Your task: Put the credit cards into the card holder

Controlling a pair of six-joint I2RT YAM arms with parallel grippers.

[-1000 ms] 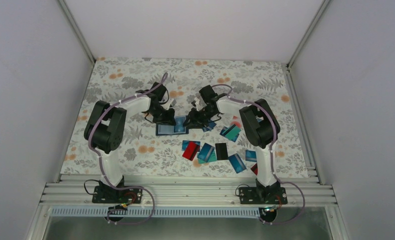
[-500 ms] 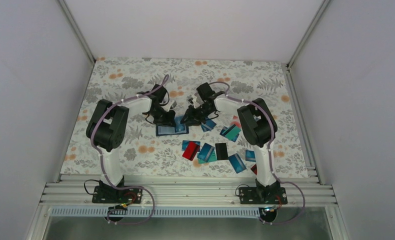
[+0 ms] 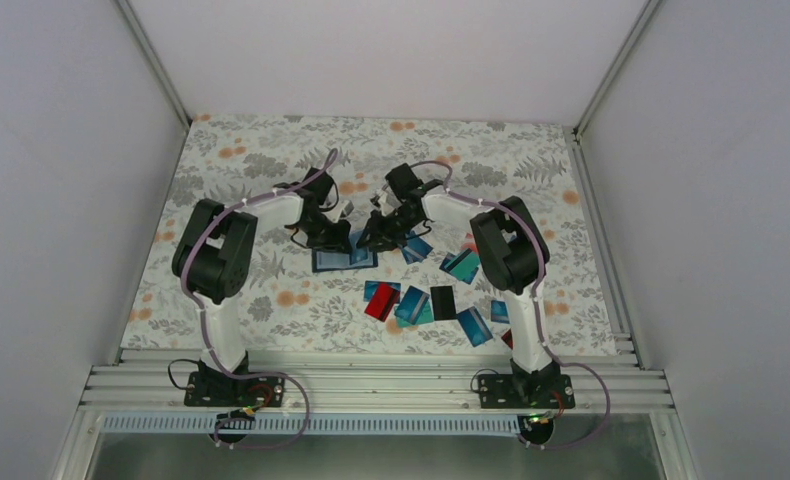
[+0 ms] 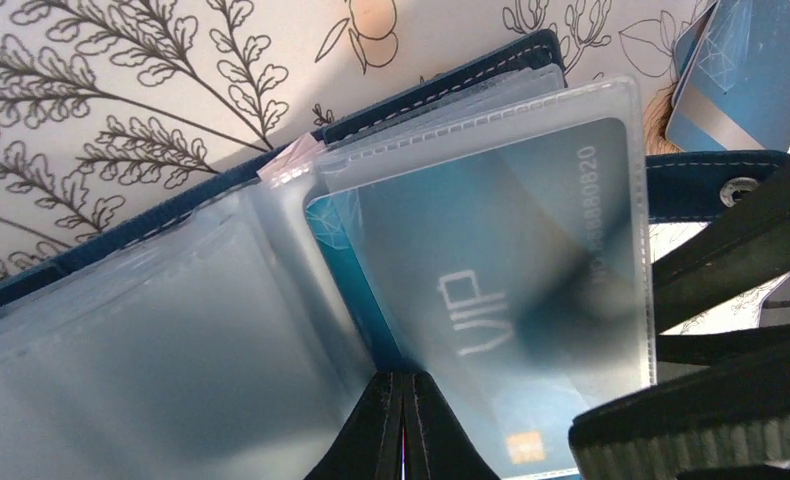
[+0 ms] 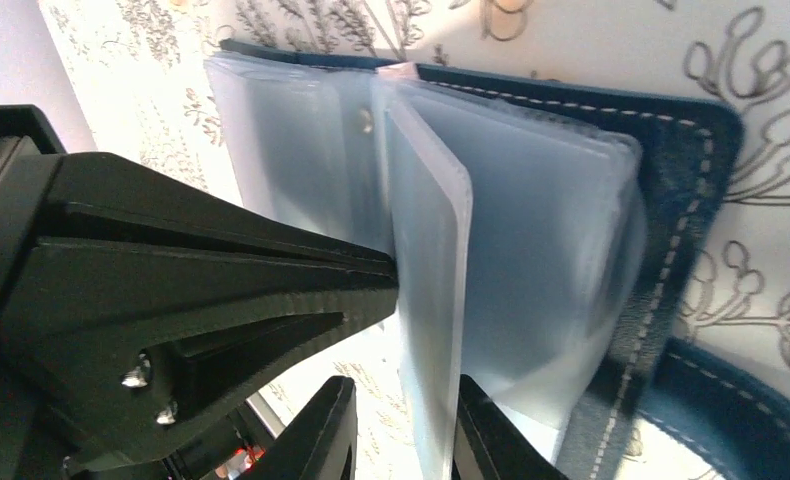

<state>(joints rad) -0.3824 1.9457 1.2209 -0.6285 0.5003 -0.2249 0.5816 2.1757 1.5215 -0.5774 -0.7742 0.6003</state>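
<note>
The card holder (image 3: 333,261) lies open on the floral table, a dark navy cover (image 4: 471,75) with clear plastic sleeves. One sleeve holds a teal "VIP" card (image 4: 491,280). My left gripper (image 3: 339,240) is shut, its tips (image 4: 403,385) pressed into the fold between sleeves. My right gripper (image 3: 369,238) is open and straddles one upright clear sleeve (image 5: 426,300); the sleeve touches the right finger (image 5: 481,430). The navy cover also shows in the right wrist view (image 5: 676,200). Loose credit cards lie to the right: teal (image 3: 461,265), red (image 3: 379,305), black (image 3: 442,302), blue (image 3: 474,326).
The two grippers are very close over the holder; the left gripper's black body (image 5: 171,290) fills the left of the right wrist view. Another blue card (image 4: 756,70) lies just past the holder's strap. White walls enclose the table on three sides.
My right gripper has moved slightly left over the holder. My left gripper has stayed on the holder.
</note>
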